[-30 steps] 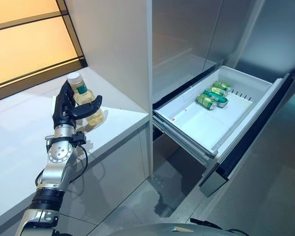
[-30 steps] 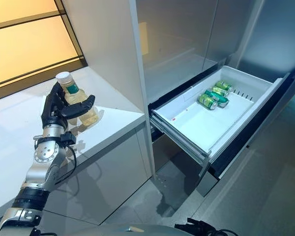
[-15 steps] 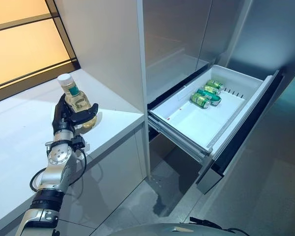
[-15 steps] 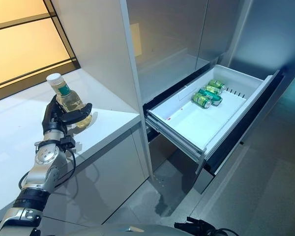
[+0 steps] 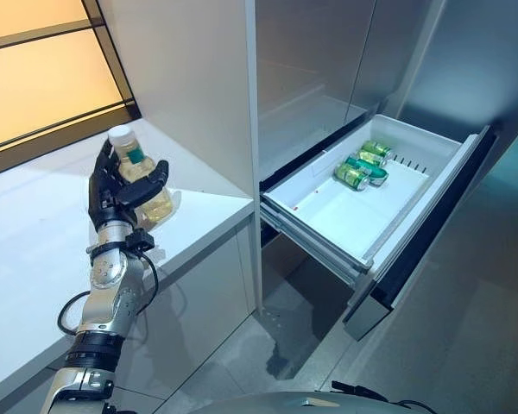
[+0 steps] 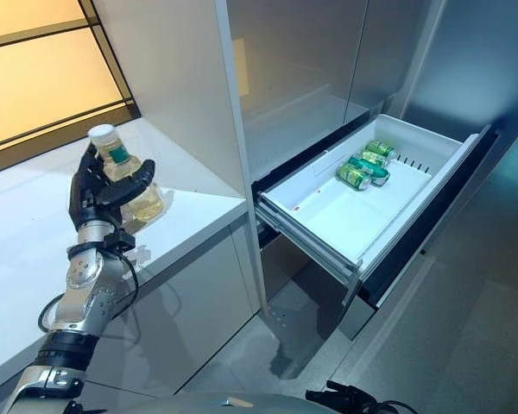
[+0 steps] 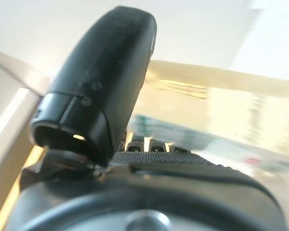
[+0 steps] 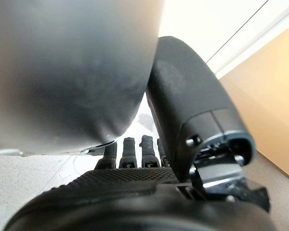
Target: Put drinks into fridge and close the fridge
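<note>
A clear bottle [image 5: 158, 203] of pale yellow drink with a white cap and green neck band stands on the white counter [image 5: 34, 250]. My left hand [image 5: 110, 191] is open around it, thumb across its front and fingers behind it. In the left wrist view the bottle [image 7: 221, 110] shows as a pale blur past the thumb [image 7: 103, 82]. The fridge's white drawer [image 5: 328, 220] stands pulled out to the right, with four green cans [image 5: 356, 170] lying at its back. My right hand [image 8: 135, 183] shows at the bottom edge of the eye views and in its own wrist view, fingers relaxed and holding nothing.
A tall white cabinet wall [image 5: 198, 86] rises between the counter and the fridge. The drawer's dark front panel [image 5: 432, 233] juts out over the grey floor [image 5: 466, 345]. A window [image 5: 43, 78] with a dark frame runs behind the counter.
The camera swung a little early on. In the last half second my left hand shifted up the bottle; its fingers now stand higher behind it and the thumb crosses nearer the neck.
</note>
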{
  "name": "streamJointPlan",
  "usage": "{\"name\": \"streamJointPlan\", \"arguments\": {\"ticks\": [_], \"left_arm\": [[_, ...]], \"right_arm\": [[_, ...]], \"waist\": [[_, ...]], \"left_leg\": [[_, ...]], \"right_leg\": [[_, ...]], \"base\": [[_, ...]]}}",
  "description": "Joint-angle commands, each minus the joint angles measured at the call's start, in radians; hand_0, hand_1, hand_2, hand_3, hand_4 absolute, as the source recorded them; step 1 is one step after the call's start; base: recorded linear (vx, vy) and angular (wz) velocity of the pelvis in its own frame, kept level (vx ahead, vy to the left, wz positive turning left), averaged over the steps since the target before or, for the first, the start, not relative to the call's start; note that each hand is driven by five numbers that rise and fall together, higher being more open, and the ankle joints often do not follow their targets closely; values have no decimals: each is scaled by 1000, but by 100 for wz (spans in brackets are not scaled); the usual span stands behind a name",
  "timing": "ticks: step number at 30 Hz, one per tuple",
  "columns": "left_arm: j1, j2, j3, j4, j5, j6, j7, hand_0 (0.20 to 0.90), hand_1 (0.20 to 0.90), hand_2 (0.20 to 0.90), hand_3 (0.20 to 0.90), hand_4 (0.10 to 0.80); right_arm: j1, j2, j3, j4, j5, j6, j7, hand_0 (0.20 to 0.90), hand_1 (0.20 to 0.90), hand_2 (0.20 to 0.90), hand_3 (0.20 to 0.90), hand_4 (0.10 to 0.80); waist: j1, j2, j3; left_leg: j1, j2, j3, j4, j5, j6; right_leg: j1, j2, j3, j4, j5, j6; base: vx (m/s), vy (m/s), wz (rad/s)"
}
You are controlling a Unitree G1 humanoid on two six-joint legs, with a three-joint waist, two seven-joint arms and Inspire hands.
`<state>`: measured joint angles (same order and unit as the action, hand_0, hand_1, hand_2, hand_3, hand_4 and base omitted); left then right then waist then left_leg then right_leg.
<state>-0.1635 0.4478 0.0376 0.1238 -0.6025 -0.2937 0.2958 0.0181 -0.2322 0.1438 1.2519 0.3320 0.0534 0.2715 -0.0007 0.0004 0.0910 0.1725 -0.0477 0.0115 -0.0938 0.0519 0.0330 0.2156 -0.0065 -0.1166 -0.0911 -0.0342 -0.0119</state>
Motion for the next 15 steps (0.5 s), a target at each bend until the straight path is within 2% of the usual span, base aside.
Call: {"name": "streamJointPlan", "arguments": {"ticks": [1,15], "left_arm": [[-175,66,42,-63,58,-125,-10,900,900,900,900,800],[-172,108,38,-77,126,-99,-21,900,900,900,900,800]], "right_arm": [[-15,-18,28,30,-25,-7,25,900,900,900,900,800],[-15,-25,22,40,-26,-15,30,900,900,900,900,800]], "waist": [[7,32,-27],[10,36,-27]], "left_leg": [[24,3,23,6,-122,-7],[26,0,18,6,-123,-8]], "right_leg": [[-48,4,-16,98,-76,49],[-44,6,-14,91,-73,49]], "base": [[0,0,0],[0,0,0]]}}
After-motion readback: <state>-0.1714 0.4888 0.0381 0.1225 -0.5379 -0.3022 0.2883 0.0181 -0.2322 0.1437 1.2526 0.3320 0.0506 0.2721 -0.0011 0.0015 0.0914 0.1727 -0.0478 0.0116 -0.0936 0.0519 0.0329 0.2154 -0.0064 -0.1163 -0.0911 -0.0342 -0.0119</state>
